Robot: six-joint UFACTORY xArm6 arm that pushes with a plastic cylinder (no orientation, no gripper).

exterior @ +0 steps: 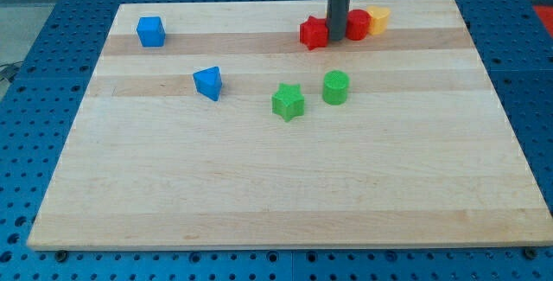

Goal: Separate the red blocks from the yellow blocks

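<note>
Two red blocks, upper centre: red star (314, 33), second red block (357, 24) touching yellow block (378, 19). My tip (336, 41) sits between reds, holding nothing. No readable writing.

No readable text, labels or nos. anywhere on board or blocks

A pale wooden board (285, 186) with a visible grain lies on the blue bench (26, 73), whose surface shows a regular grid of small holes, and even light falls on both, while at the view's top left a grey strip of floor appears.
</note>
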